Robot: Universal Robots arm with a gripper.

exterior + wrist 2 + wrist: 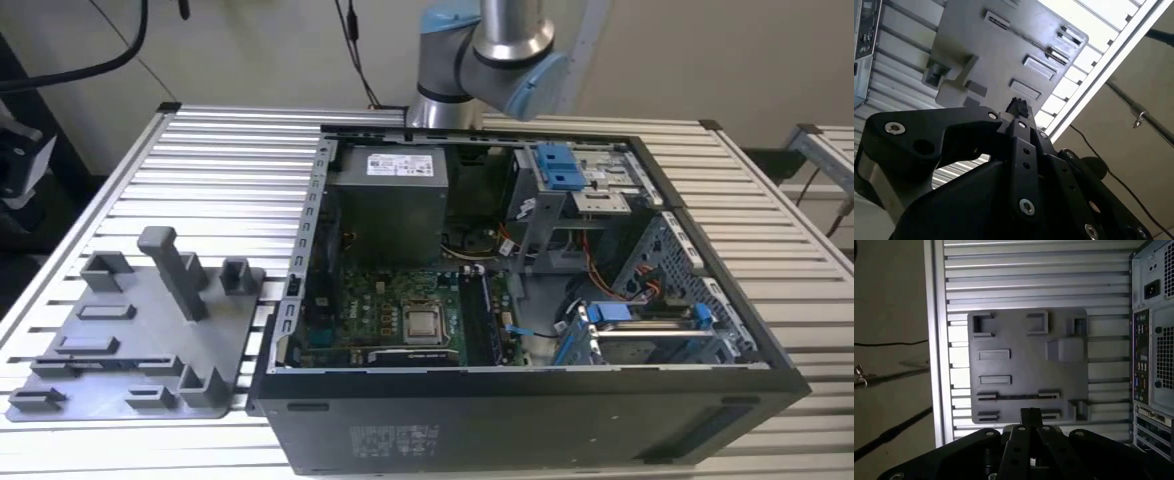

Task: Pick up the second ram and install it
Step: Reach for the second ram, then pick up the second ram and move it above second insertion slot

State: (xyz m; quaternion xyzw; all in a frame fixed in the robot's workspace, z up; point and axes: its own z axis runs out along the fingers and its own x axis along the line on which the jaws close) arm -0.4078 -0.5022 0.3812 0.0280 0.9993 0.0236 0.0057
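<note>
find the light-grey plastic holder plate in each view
Exterior view: light-grey plastic holder plate on the slatted metal table, at that view's left, beside the black computer case.
First wrist view: beyond the gripper, beside the case's rear.
Second wrist view: beyond the gripper.
Shared landmark: the plate's tall post.

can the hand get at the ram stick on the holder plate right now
Probably yes: the ram stick lies uncovered on the holder plate, and the hand faces it with nothing between.
</note>
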